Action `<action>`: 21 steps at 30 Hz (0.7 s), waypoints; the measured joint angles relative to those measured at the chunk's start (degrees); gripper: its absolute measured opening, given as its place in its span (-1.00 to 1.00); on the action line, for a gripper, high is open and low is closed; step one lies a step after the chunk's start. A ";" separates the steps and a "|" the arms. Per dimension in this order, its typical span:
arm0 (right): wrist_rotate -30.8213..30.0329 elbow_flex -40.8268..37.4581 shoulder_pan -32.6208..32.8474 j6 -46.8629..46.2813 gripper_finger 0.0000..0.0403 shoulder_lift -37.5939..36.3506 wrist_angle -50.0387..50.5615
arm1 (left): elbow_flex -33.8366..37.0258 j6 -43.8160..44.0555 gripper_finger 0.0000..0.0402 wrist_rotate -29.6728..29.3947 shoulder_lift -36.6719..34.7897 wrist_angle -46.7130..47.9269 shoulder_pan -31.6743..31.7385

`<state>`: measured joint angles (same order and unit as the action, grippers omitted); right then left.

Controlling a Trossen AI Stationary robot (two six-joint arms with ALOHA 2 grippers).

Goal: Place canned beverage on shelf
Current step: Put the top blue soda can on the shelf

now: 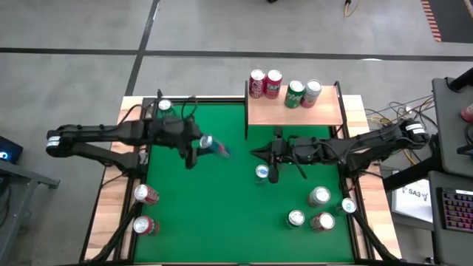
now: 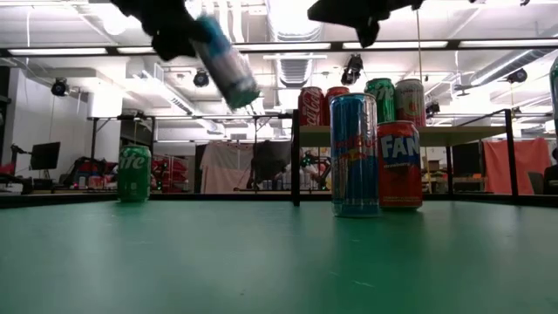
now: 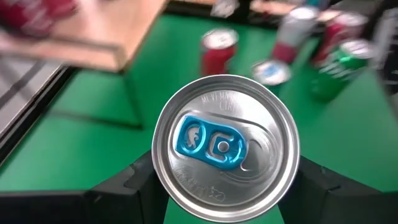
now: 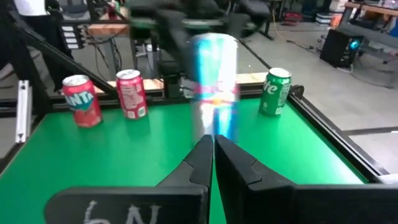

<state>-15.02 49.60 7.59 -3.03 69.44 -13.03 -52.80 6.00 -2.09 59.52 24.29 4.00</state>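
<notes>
Overhead, the green felt surface [image 1: 222, 214] carries the scene, framed by two dark arms reaching in from either side. At its far edge stands the shelf [image 1: 294, 112], a light-wood board on thin black posts, bearing four upright cans: two red cans [image 1: 265, 83] and one green can and one silver and red can. The left claw [image 1: 198, 148] hangs above the surface left of the shelf, its fingers clamped on the blue canned beverage [image 1: 215, 146], which is tilted in the air, as the low view shows [image 2: 225, 59]; the left wrist view looks onto its silver lid with a blue tab [image 3: 221, 148]. The right claw [image 1: 272, 157] waits just in front of the shelf, fingers pressed together and empty, beside a tall blue can [image 1: 261, 173] standing on the surface. Further cans stand near the surface's corners.
</notes>
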 joint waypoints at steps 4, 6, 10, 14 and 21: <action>0.01 3.85 -0.13 -0.38 -0.95 2.75 1.39 | -0.02 0.81 0.05 -6.63 0.29 -2.71 -6.73; 0.06 6.44 -0.13 -0.37 -0.91 4.27 3.77 | -0.02 0.81 0.05 -10.26 0.80 -3.54 -9.01; 0.12 12.34 -0.13 -0.50 -0.70 7.96 10.68 | -0.02 1.19 0.05 -13.83 1.79 -5.18 -11.48; 0.04 18.77 -0.13 -0.40 -0.36 12.24 17.33 | -0.05 1.32 0.05 -13.98 2.68 -5.67 -11.99; 0.03 27.49 -0.13 0.70 0.09 18.75 25.24 | -0.04 1.40 0.05 -14.05 3.66 -5.81 -11.97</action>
<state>-14.99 77.09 7.46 -2.34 88.19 12.22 -52.84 7.41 -16.14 63.17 18.49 -7.97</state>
